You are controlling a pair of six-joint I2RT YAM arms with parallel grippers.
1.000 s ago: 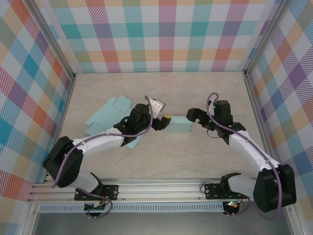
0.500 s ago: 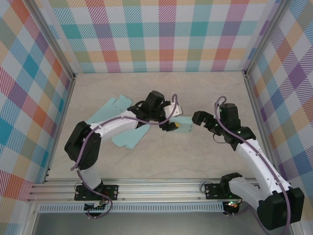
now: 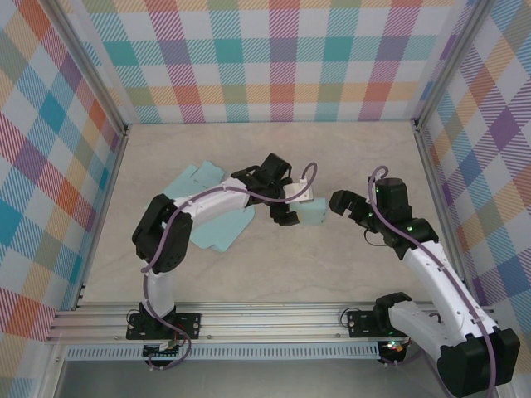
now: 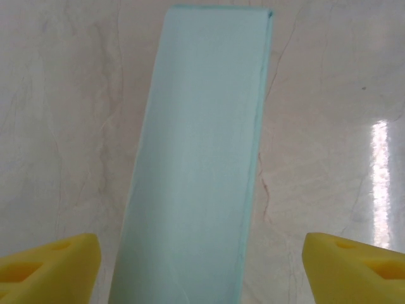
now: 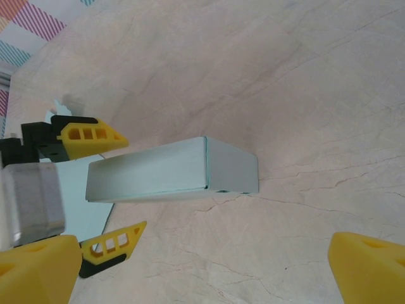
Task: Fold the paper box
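Teal card lies flat at the left of the table, two unfolded blanks of what looks like the same thin stock as the paper box; from that we judge the box light, hollow and easy to crush, stiff along its creases but soft across its broad faces, and smooth enough to slide on the marbled surface if nudged; we would hold it gently across the narrow width near one end, where the folded edges give some backbone, not in the middle of a long panel. Moving right, the left pincer stands open astride the box's left end; in its wrist view the box runs straight up the middle between the yellow fingertips, with bare table showing on both sides, so we read it as bracketed but not squeezed. The box itself lies near the middle of the table as a long rectangular block, its closed end face turned toward the right arm. Further right, the right pincer is spread wide with nothing in it; it hangs well above the table, off to the right of the box without touching; from its wrist view the box lies ahead of the fingers and apart from them.
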